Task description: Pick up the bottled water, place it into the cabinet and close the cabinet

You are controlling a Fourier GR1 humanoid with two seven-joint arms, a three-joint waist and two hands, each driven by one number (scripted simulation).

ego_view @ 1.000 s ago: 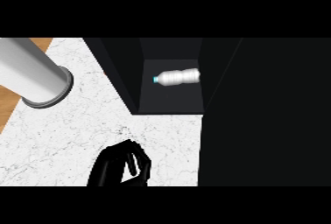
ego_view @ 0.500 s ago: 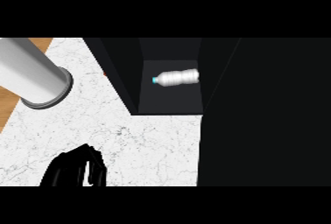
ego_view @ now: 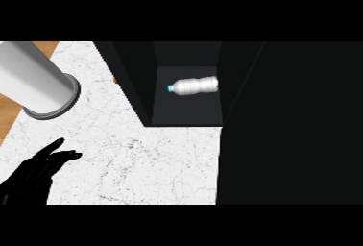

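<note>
My left hand (ego_view: 32,175) is hanging low at the left over the marble counter (ego_view: 156,163), fingers straight and spread, holding nothing. The water bottle (ego_view: 194,86) is lying on its side inside the open dark cabinet (ego_view: 186,113), well apart from my fingers.

The bottled water (ego_view: 193,86) lies on its side inside the open, dark cabinet (ego_view: 186,113), its cap pointing left. On the white marbled counter (ego_view: 156,163), the left hand (ego_view: 32,175) shows at the lower left edge, fingers (ego_view: 51,146) relaxed and holding nothing.
</note>
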